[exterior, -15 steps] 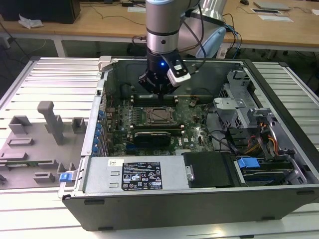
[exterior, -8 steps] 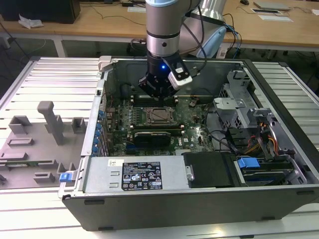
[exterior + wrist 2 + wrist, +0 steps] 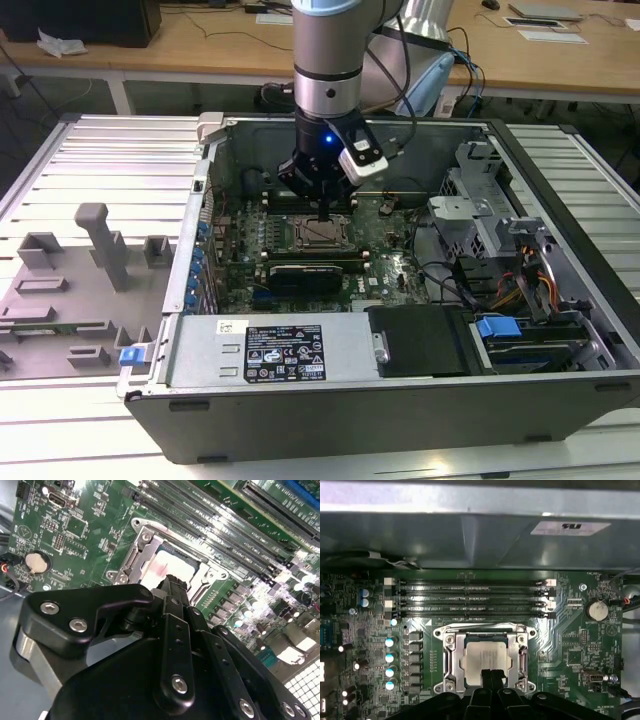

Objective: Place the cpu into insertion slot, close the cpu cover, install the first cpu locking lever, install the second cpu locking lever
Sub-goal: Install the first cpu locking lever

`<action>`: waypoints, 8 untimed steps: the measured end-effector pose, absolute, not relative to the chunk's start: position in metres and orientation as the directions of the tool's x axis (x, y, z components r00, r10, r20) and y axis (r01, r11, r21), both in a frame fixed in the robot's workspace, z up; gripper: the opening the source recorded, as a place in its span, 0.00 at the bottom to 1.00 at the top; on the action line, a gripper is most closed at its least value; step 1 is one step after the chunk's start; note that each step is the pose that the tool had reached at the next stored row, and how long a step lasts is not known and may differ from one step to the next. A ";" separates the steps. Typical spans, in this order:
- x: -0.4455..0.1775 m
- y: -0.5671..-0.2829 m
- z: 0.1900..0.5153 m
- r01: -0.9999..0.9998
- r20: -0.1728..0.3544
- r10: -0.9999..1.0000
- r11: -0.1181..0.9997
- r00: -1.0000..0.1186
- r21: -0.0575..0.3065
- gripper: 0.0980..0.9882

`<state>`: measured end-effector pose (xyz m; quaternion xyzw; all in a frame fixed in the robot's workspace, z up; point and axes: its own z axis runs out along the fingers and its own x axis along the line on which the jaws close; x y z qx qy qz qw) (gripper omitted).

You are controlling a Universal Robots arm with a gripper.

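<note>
inside the open computer case (image 3: pixel 420 400), near the middle of the green motherboard (image 3: pixel 395 255), the gripper (image 3: pixel 328 207) hangs straight down over the insertion slot (image 3: pixel 322 233). its two black fingertips (image 3: pixel 491 676) are pressed together with nothing between them, their ends sitting at the edge of the socket nearest the arm, just over or on the cpu (image 3: pixel 486 659); whether they actually touch the chip cannot be told. the cpu lies flat in the insertion slot, its pale silver top showing through the square window of the cpu cover (image 3: pixel 451 661), which is folded down flat around it. in the second wrist view the same chip (image 3: pixel 167 569) glints inside the metal frame (image 3: pixel 134 556), partly hidden by the gripper's black body. four long black memory slots (image 3: pixel 472 598) run side by side just beyond the socket, toward the case wall. on the exterior view's left, right beside the case, grey fixture blocks (image 3: pixel 105 245) stand on the ribbed metal table (image 3: pixel 110 150).
</note>
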<state>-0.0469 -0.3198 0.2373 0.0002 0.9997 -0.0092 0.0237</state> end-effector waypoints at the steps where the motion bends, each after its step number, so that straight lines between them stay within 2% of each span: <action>1: -0.047 -0.320 0.237 0.001 -0.047 0.000 1.000 -0.999 -0.019 0.01; 8: -0.047 -0.320 0.247 0.001 -0.048 0.000 1.000 -0.999 -0.019 0.01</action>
